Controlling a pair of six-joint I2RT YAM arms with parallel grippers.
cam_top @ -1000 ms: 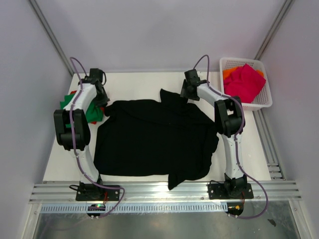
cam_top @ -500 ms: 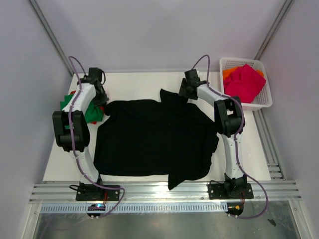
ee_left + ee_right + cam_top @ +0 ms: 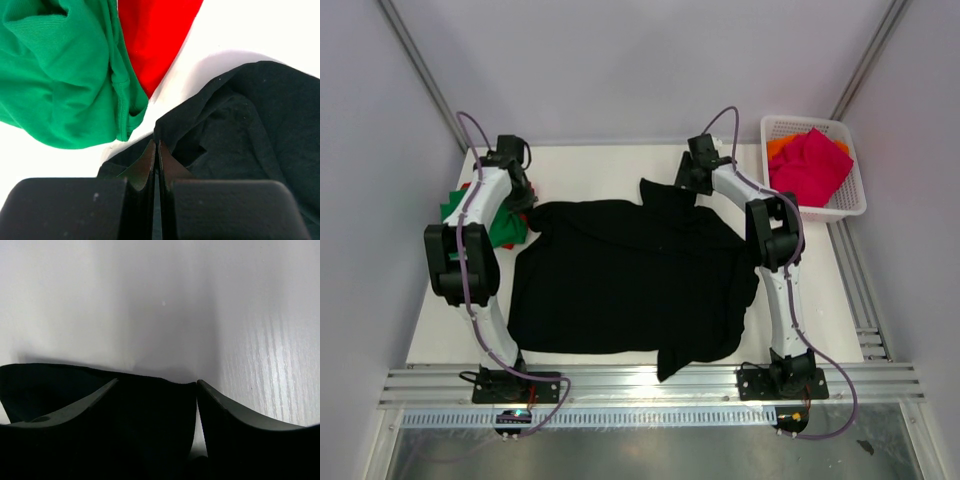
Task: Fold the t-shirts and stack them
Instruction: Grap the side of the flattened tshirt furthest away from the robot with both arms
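Observation:
The large black t-shirt (image 3: 630,280) lies spread over the middle of the table. My left gripper (image 3: 527,207) sits at its far-left corner; in the left wrist view its jaws (image 3: 155,145) are shut, pinching the edge of the black cloth (image 3: 240,125). Beside it lie a green t-shirt (image 3: 65,75) and a red one (image 3: 155,35). My right gripper (image 3: 682,183) is at the shirt's far-right sleeve. In the right wrist view it (image 3: 157,381) stands open, with the black sleeve edge (image 3: 150,405) lying between its fingers.
A white lattice basket (image 3: 850,207) at the far right holds a magenta-pink t-shirt (image 3: 810,165) and an orange one (image 3: 778,147). The green and red shirts (image 3: 505,228) are piled at the table's left edge. Walls close in the back and sides.
My right wrist has shifted a little left and farther back over the sleeve. The left arm has barely moved, and the shirt lies as before.

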